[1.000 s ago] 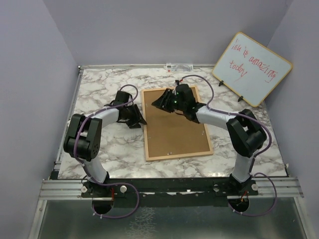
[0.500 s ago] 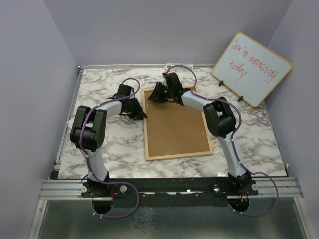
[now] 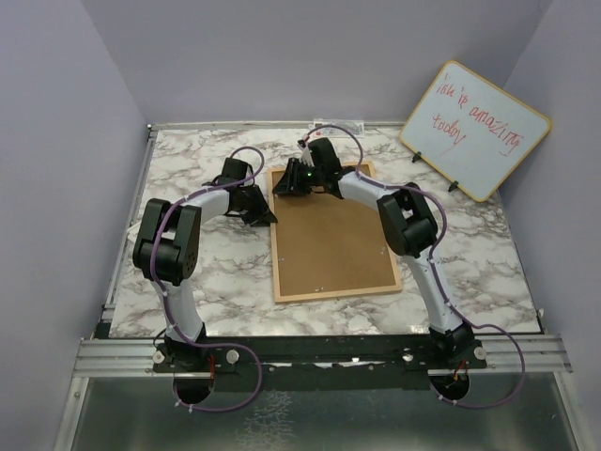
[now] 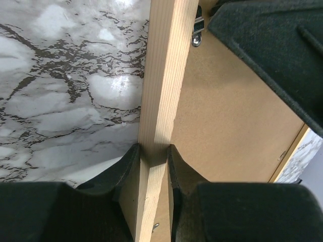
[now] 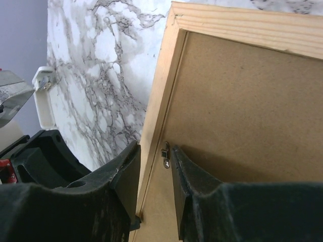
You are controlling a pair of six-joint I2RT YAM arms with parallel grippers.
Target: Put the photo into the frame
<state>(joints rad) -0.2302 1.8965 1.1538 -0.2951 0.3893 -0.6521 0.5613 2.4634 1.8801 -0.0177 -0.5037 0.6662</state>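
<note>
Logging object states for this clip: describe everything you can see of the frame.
The frame is a thin rectangle of pale, grained wood. It lies flat and face down on the marble table, with its brown backing board uppermost and small metal clips along the inner edge. Its pane is not visible. The left gripper is clamped across the left rail. The right gripper straddles a clip near the far-left corner, and whether it touches is unclear.
</note>
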